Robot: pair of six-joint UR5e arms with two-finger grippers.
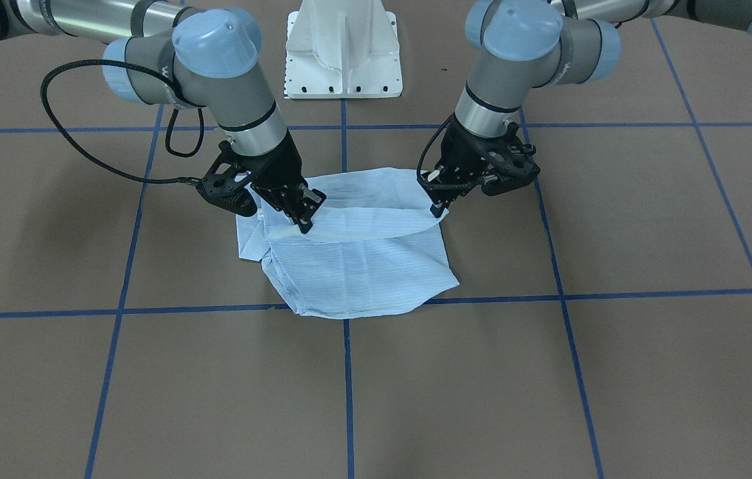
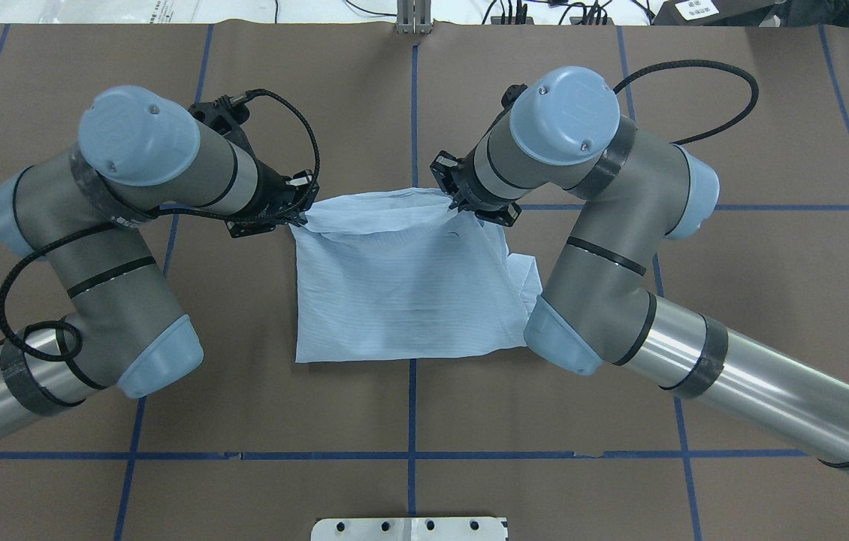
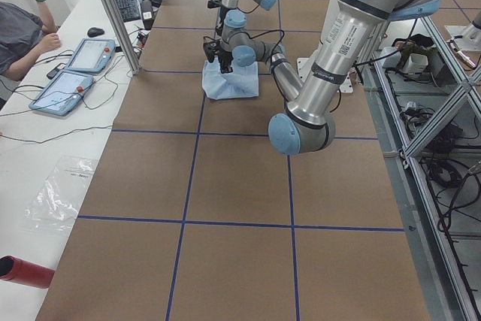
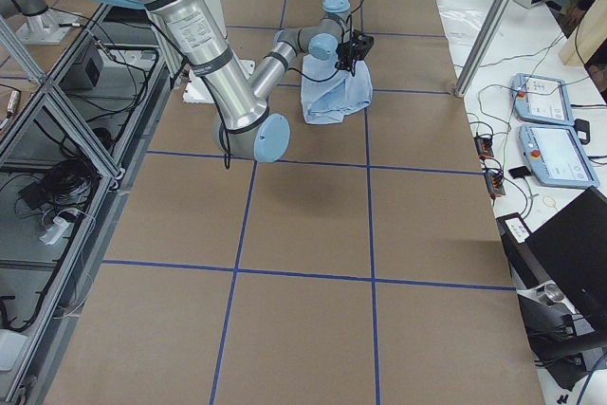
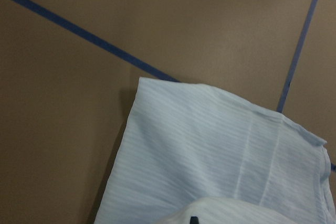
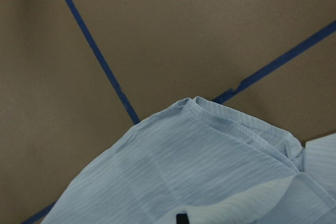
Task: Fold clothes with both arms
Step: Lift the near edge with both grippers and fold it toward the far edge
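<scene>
Fingers first: the left fingers (image 1: 441, 206) and the right fingers (image 1: 300, 217) are each pressed together on the far edge of the shirt (image 2: 394, 300). They hold a folded-over layer raised a little between them. The actual pinch is hard to see. From overhead, each wrist covers its own fingertips, and each wrist camera catches only a dark tip at the bottom edge of its picture, with pale cloth draped right under it.

The desk (image 1: 549, 386) is brown and crossed by blue tape lines (image 1: 615, 293). Its edges run out of most views.

The left arm (image 2: 109, 285) and the right arm (image 2: 605, 278) bend in from either side, and their upper tubes are cut off at the frame borders.

The shirt lies near the desk's middle, folded into a rough rectangle across a crossing of the tape lines. Only plain, finely striped cloth shows; I cannot make out a collar or buttons. From overhead, the right arm's elbow hides part of the shirt's edge on that side, where a loose flap sticks out.

The white pedestal (image 1: 343, 53) is cut off at the top in the front view.

From the two end cameras, the shirt and both sets of fingers are too small and far away to read. A person (image 3: 19, 31) sits half out of frame.
</scene>
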